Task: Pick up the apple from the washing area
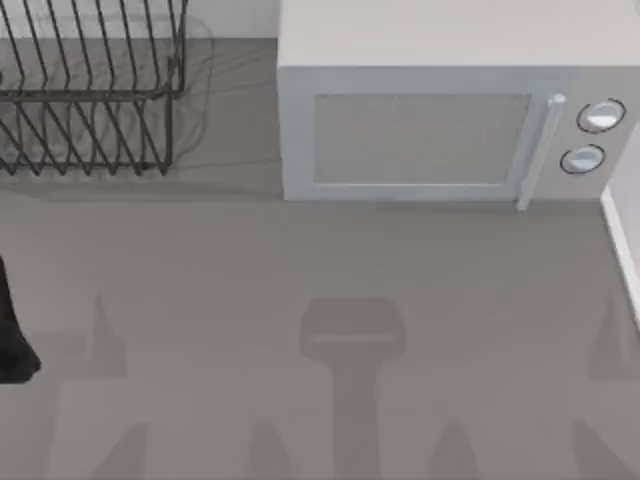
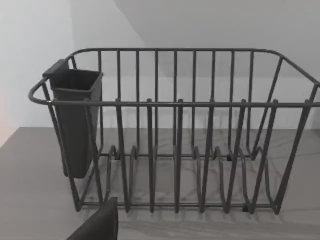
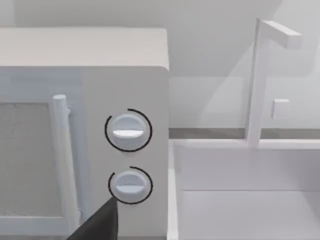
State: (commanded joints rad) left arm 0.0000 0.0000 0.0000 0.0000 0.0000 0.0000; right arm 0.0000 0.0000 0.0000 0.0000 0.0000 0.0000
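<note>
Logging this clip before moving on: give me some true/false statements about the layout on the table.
1. The microwave has its door shut. True.
2. The dish rack stands to the right of the microwave in the top view. False: it stands to the microwave's left, at the table's far left corner.
3. Two round knobs sit one above the other on the microwave's front. True.
4. The door handle runs down the door's left edge. False: it runs down the right edge, next to the knobs.
5. A dark cup hangs at one end of the dish rack. True.
</note>
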